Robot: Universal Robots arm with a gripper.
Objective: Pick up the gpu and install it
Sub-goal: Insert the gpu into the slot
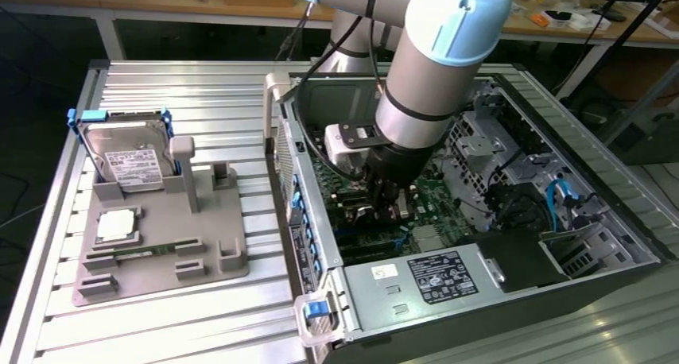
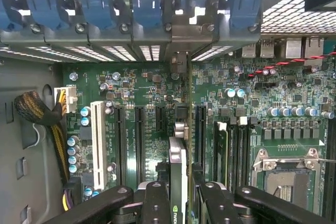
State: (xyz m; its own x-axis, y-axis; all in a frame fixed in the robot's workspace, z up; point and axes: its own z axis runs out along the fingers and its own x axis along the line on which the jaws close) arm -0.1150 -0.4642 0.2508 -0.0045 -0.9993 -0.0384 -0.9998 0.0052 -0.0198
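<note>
The pincer [image 2: 178,195] is gripping the gpu [image 2: 178,177] edge-on, partly closed, directly above the motherboard [image 2: 142,85]; judged: card edge should be aligning with the slot [image 2: 200,129], descending squarely.

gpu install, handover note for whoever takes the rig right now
Gripper: jaws shut on the gpu, held on edge, inside the open pc case.
Gpu: picked up, hanging over the motherboard among the expansion slots, its bracket end toward the rear slot covers. Whether it touches a slot yet is unclear.
Hard drive sits in its holder on the tray, at the exterior view's left.
Left: seat the card, release.
</note>
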